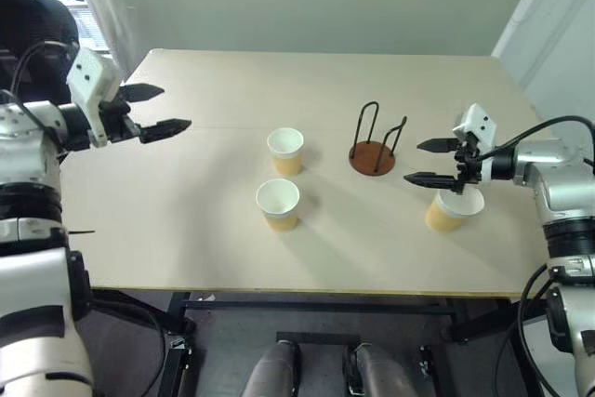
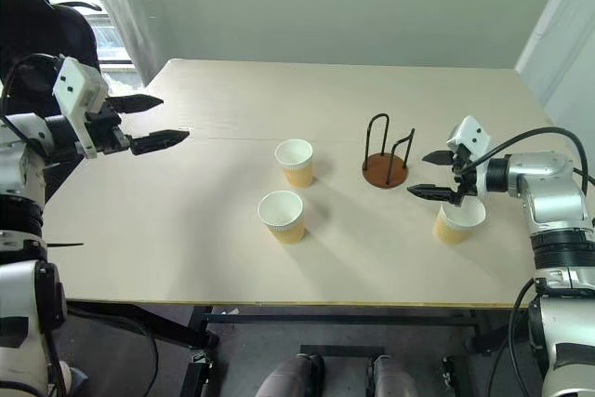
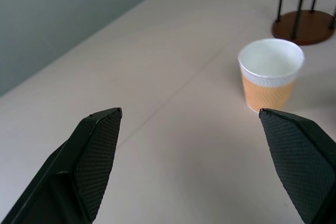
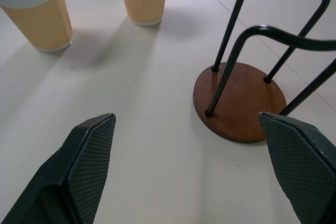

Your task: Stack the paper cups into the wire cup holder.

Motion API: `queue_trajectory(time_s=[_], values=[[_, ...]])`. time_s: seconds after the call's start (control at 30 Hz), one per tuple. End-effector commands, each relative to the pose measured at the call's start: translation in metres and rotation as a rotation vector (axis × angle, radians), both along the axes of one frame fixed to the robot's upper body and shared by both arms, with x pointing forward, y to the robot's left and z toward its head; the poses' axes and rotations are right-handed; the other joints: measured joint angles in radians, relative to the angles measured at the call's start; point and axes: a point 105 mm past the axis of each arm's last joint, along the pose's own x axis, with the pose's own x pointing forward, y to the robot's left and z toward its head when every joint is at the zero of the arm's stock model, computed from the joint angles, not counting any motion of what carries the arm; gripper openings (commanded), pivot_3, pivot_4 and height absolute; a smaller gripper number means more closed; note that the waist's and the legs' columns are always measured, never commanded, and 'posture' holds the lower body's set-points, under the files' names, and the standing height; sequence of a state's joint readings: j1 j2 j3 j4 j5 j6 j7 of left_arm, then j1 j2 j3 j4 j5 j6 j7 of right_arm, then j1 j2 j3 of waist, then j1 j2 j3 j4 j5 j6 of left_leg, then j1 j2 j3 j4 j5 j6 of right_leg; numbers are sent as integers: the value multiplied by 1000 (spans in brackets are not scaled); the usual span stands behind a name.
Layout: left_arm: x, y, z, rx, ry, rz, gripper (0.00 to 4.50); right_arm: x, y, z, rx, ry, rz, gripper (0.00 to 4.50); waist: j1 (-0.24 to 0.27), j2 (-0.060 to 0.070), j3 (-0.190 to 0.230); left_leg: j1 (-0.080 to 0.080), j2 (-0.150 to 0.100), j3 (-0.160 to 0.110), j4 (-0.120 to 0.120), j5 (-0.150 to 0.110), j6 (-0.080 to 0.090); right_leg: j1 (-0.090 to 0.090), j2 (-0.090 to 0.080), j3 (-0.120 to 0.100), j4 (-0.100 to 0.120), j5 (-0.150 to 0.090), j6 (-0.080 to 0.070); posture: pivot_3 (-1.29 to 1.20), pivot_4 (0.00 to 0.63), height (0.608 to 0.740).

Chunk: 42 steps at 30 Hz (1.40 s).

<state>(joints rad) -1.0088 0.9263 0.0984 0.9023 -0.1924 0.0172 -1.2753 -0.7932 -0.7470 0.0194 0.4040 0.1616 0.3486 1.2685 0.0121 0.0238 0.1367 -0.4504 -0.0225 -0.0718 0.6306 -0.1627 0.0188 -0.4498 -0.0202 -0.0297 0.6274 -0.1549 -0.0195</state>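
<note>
A pale wooden table [image 1: 186,220] carries 3 upright paper cups [image 1: 285,151], 2 near its middle and 1 toward the right edge, and the empty wire cup holder [image 1: 374,144] standing between them.

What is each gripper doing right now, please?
Left gripper: open, holding nothing.
Right gripper: open, holding nothing, above a paper cup.

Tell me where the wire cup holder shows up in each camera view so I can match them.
Left eye view: wire cup holder right of centre on the table.
Right eye view: the same place, beside the right gripper.
Left wrist view: its base at the upper right corner.
Right wrist view: right half, large.
Shared landmark: the far paper cup.
</note>
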Motion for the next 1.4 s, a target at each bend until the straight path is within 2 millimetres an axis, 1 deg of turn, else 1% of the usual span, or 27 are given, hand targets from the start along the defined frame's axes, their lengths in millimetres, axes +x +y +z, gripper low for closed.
queue_trajectory(time_s=[0.03, 0.17, 0.27, 0.37, 0.47, 0.57, 0.67, 0.8, 0.9, 1.0, 1.27, 1.4], values=[[-5, -5, 15, 28, -24, -55, 4471, 1, 7, 16, -8, -71, 28, 4444, 0, 0, 0, -1, 0, 0, 0, -1, -1, 0, 0, 0, 0, 1, 0, 0, 150, 740], [-5, -20, 8, 56, 12, -140, 4471, 2, 9, 18, -12, -84, 31, 4444, 3, 0, 0, -1, -2, 0, 1, -2, -4, 0, -1, 1, -1, 2, -1, 0, 150, 740], [-2, -44, 9, 51, 40, -234, 4471, 5, 8, 19, -21, -94, 22, 4444, 7, 0, 0, -1, -2, 0, 1, -1, -4, 0, -1, 1, 0, 4, -1, 0, 150, 740], [3, -62, 16, 65, 55, -277, 4471, 5, 9, 21, -26, -92, 29, 4444, 8, 0, 0, -2, -2, 0, 1, 1, -5, 0, -1, 1, 0, 5, -1, 0, 150, 740], [6, -77, 28, 77, 34, -326, 4471, 5, 8, 23, -30, -94, 30, 4444, 5, 0, 0, -2, -1, 0, 1, 1, -5, 0, -1, 1, -1, 6, 0, 0, 150, 740], [3, -93, 40, 67, 28, -410, 4471, 8, 3, 25, -53, -115, 10, 4444, 5, 0, 0, -2, -1, 0, 1, 0, -4, 0, -1, 1, -1, 5, 1, 0, 150, 740], [2, -102, 37, 109, 23, -466, 4471, 11, -1, 25, -63, -113, -10, 4444, 5, 0, 0, -2, -1, 0, 1, 1, -1, 0, -1, 1, -1, 5, 2, 0, 150, 740], [-2, -103, 31, 189, 12, -514, 4471, 12, 3, 26, -74, -98, 4, 4444, 4, 0, 0, -3, -1, 0, 1, 1, 1, -1, -1, 0, -2, 6, 6, 0, 150, 740], [-3, -104, 35, 175, 6, -525, 4471, 15, 7, 24, -89, -92, 0, 4444, 2, 0, 0, -3, -1, 0, 1, 4, 9, -1, -1, 1, -2, 6, 7, 0, 150, 740], [-4, -103, 36, 149, 21, -527, 4471, 18, 11, 25, -90, -87, 2, 4444, 2, 0, 0, -3, -1, 0, 1, 4, 9, -1, -1, 1, -2, 6, 7, 0, 150, 740], [-12, -82, 34, 135, 33, -483, 4471, 18, 31, 15, -97, -56, 51, 4444, 1, 0, 0, -4, -1, 0, 1, 4, 9, -2, -1, 1, -2, 5, 6, 0, 150, 740], [-16, -71, 33, 131, 38, -455, 4471, 25, 38, 8, -96, -45, 31, 4444, 1, 0, 0, -4, -1, 0, 1, 4, 9, -2, -1, 0, -2, 5, 5, 0, 150, 740]])
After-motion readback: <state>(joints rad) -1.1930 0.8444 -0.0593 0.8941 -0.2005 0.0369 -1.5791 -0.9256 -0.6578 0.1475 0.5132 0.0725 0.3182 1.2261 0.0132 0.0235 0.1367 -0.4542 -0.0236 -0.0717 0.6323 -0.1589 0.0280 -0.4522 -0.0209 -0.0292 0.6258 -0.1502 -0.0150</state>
